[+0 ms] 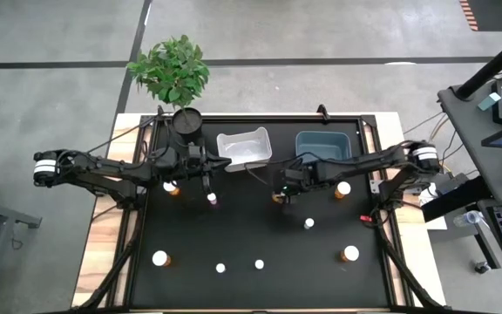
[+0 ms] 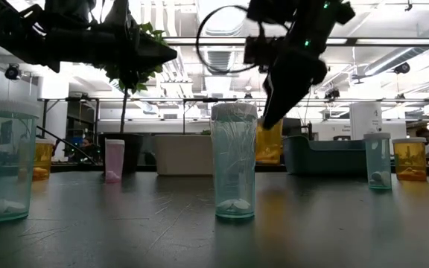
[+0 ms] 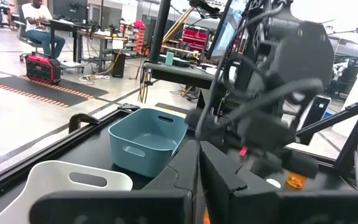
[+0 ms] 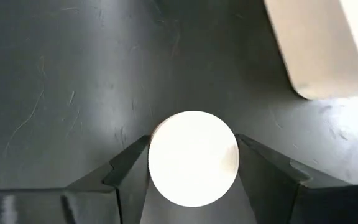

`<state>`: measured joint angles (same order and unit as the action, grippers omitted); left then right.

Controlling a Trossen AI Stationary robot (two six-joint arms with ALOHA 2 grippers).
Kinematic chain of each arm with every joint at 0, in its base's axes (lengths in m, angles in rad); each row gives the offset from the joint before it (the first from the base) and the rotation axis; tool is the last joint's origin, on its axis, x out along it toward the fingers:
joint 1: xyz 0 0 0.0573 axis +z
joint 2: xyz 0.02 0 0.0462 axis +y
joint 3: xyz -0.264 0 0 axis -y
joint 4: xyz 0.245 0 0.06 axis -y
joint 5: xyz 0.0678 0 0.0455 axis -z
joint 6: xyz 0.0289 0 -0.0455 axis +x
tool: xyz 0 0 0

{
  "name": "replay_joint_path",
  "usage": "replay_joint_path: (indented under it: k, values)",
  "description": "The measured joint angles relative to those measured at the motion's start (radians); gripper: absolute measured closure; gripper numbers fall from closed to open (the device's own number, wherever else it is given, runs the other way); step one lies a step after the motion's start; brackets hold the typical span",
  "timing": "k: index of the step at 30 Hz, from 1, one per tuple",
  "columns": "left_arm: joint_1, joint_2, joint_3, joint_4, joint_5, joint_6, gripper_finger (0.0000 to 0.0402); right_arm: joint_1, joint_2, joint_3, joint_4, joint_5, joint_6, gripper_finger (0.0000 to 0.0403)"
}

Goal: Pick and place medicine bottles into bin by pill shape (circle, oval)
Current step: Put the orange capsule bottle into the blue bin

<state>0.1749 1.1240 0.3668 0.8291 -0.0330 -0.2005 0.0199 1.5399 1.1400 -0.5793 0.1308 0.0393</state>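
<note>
Right claw (image 4: 191,177) clamped on amber bottle (image 4: 193,158) — left claw (image 1: 208,185) state unclear, mid-table.

A black mat (image 1: 260,288) is laid over the wooden table (image 1: 103,253). On the mat are placed a white bin (image 1: 244,146), a blue bin (image 1: 323,145) beside it, a potted plant (image 1: 186,122), and several white-capped bottles (image 1: 160,258) spread well apart.

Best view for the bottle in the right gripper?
Right wrist view: the bottle's white cap fills the gap between the right gripper's fingers. Low view shows its amber body from the side. High view barely shows it. Left wrist view: cannot tell.
</note>
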Motion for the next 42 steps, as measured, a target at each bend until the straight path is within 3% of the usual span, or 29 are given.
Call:
replay_joint_path:
  k: [3, 8, 17, 27, 42]
  values:
    - [0.0, 0.0, 0.0, 0.001, 0.0, -0.002, 0.0402, -0.019, -0.068, 0.0, -0.045, 0.009, 0.006, 0.0199]
    - [0.0, 0.0, 0.0, 0.003, 0.0, -0.002, 0.0402, -0.076, -0.204, 0.0, -0.144, 0.114, 0.02, 0.02]
    - [0.0, 0.0, 0.0, 0.034, -0.002, -0.002, 0.0402, -0.326, -0.338, -0.015, -0.232, 0.126, -0.004, 0.02]
    - [0.0, 0.001, 0.0, 0.035, -0.012, -0.002, 0.0402, -0.528, -0.294, -0.112, -0.12, 0.045, -0.104, 0.02]
    - [0.0, 0.001, 0.0, 0.039, -0.029, -0.002, 0.0402, -0.551, -0.134, -0.165, -0.011, 0.044, -0.145, 0.02]
